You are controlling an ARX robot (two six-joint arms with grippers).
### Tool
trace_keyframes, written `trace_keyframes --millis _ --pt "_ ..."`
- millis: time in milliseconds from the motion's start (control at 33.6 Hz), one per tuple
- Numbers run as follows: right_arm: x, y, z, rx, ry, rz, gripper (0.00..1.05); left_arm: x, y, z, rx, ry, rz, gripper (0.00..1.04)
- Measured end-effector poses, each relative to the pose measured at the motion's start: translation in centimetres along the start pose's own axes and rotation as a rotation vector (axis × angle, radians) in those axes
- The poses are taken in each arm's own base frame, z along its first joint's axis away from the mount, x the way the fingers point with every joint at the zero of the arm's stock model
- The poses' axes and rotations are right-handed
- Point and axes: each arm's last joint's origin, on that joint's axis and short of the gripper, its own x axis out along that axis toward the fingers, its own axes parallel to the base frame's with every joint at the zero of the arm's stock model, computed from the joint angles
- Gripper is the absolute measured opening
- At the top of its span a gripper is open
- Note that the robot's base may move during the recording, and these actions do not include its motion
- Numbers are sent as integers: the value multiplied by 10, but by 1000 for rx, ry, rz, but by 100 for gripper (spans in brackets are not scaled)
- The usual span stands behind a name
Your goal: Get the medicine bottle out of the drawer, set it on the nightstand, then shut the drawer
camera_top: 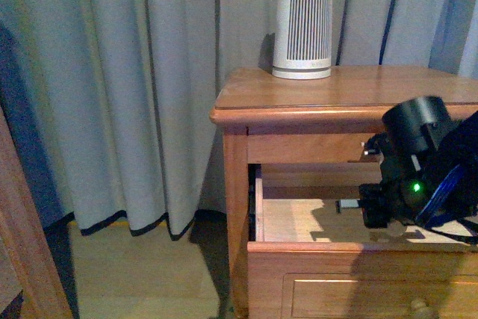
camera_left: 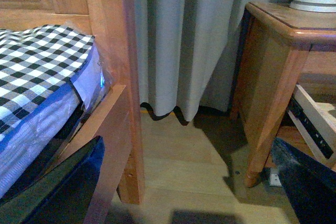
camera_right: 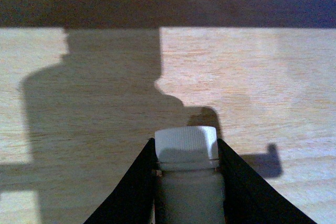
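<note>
The medicine bottle, white with a ribbed white cap, is held between the black fingers of my right gripper, which is shut on it. Under it lies the pale wood floor of the drawer. In the front view the drawer is pulled out of the nightstand, and my right gripper is inside it on the right. My left gripper is open and empty, held up in front of the gap between the bed and the nightstand.
A large white-and-grey ribbed cylinder stands at the back of the nightstand top. Grey curtains hang behind. A bed with a checked cover and its wooden frame are close beside the left arm.
</note>
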Motion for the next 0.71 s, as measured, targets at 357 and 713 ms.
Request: trace_keyframes --millis 357,713 --pt "-107 36 21 118 67 200 30 0 0 0 0 0 0 98" --pt "-170 20 103 117 -265 167 30 0 0 0 0 0 0 98"
